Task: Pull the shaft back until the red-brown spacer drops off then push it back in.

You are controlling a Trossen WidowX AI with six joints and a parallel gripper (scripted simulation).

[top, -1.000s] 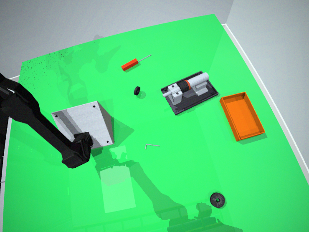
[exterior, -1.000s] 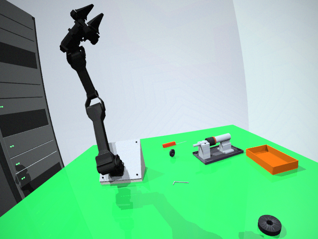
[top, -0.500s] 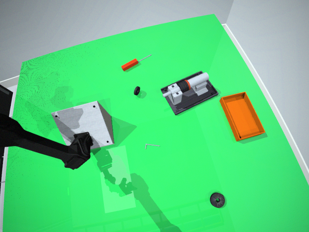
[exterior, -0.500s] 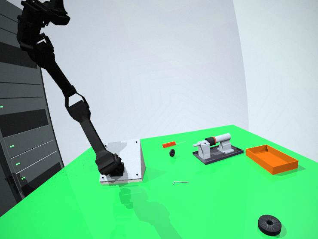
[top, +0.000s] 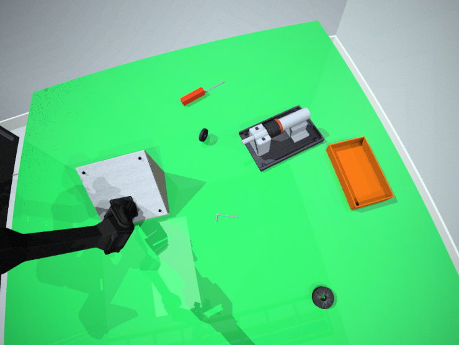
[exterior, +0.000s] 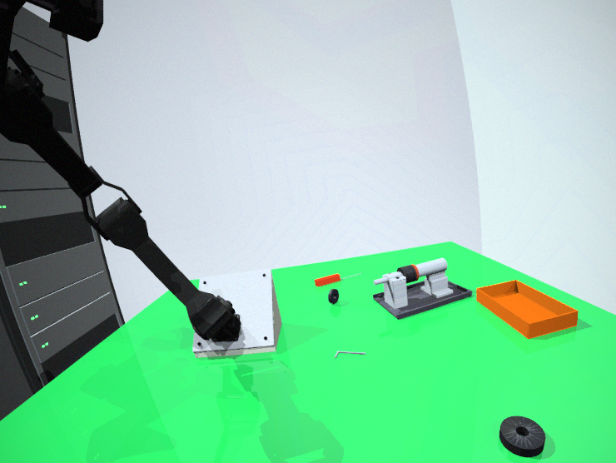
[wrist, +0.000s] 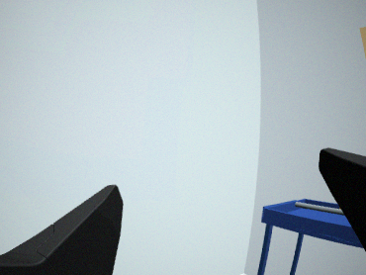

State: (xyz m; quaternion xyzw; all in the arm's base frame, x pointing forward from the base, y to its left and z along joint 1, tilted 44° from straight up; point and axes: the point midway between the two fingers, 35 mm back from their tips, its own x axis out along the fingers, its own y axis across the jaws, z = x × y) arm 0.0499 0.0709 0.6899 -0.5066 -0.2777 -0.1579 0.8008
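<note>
A dark base plate point(top: 285, 150) point(exterior: 428, 301) carries two pale blocks. A thin pale shaft end point(top: 246, 141) point(exterior: 380, 281) sticks out left of the left block point(top: 262, 145) point(exterior: 395, 293). Black spacers point(top: 272, 128) point(exterior: 407, 273) sit side by side right of that block. The red-brown spacer point(top: 280, 126) point(exterior: 416, 269), looking orange, sits between them and a thick pale cylinder point(top: 296, 116) point(exterior: 433, 267) above the right block point(top: 298, 133) point(exterior: 437, 285). My gripper point(wrist: 224, 178) is open and empty, raised far from the assembly; its fingers face a wall.
An orange tray point(top: 338, 177) point(exterior: 553, 324) is right of the base plate. A screwdriver point(top: 193, 96) point(exterior: 327, 279), small black ring point(top: 203, 134) point(exterior: 333, 296), hex key point(top: 227, 215) point(exterior: 350, 352) and black disc point(top: 317, 296) point(exterior: 510, 438) lie about. The arm stands at a pale mounting block point(top: 122, 174) point(exterior: 249, 298).
</note>
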